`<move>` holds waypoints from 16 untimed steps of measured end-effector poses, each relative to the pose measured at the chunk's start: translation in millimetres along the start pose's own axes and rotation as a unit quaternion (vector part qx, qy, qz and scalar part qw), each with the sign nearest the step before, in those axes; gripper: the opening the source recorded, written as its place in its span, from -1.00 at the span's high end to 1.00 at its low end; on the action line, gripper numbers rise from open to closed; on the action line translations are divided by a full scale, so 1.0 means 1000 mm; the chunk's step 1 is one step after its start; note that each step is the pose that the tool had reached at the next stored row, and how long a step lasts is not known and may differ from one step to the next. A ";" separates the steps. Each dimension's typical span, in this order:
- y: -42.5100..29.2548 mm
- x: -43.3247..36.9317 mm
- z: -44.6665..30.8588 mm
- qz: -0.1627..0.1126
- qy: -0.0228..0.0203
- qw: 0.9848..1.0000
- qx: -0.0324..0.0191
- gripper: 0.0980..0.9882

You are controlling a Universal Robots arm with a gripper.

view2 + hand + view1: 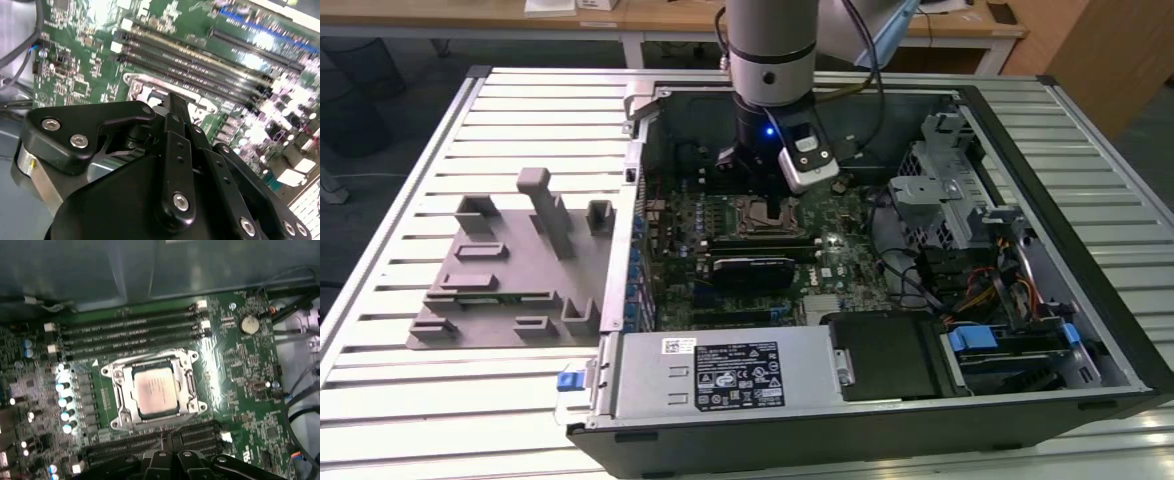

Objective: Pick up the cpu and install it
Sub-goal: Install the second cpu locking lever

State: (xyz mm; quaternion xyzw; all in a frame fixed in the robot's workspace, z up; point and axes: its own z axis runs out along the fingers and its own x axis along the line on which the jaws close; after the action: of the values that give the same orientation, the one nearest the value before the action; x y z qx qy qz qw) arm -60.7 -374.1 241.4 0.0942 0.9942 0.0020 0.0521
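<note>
The cpu (155, 389), a small square chip with a silver-grey top, lies flat inside the metal-framed socket (119, 390) on the green motherboard (235, 385). In the first wrist view my gripper (168, 440) hovers just off one edge of the socket, its black fingers pressed together with nothing between them. The exterior view has the gripper (771, 205) hanging inside the open computer case (1014, 140), right above the socket (750, 214). In the second wrist view the gripper (172, 105) sits in front of the socket frame (142, 89).
Grey plastic fixture blocks (507, 270) stand on the slatted table at the exterior view's left. Inside the case are memory slots (130, 332), a power supply (720, 375), a drive cage (947, 190) and loose cables (987, 290).
</note>
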 end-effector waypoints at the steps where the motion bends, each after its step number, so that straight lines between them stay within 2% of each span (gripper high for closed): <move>1: -0.0022 -0.0004 0.0000 0.000 0.000 1.000 0.000 0.98; 4: -0.0068 -0.0013 0.0002 0.000 0.000 1.000 0.000 0.98; 8: -0.0071 -0.0001 0.0021 -0.002 0.000 1.000 0.000 0.98; 16: -0.0085 0.0073 0.0072 -0.003 0.000 1.000 -0.001 0.98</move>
State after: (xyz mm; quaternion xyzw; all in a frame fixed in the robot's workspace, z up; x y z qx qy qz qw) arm -68.6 -381.1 233.4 0.0914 0.9945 0.0024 0.0521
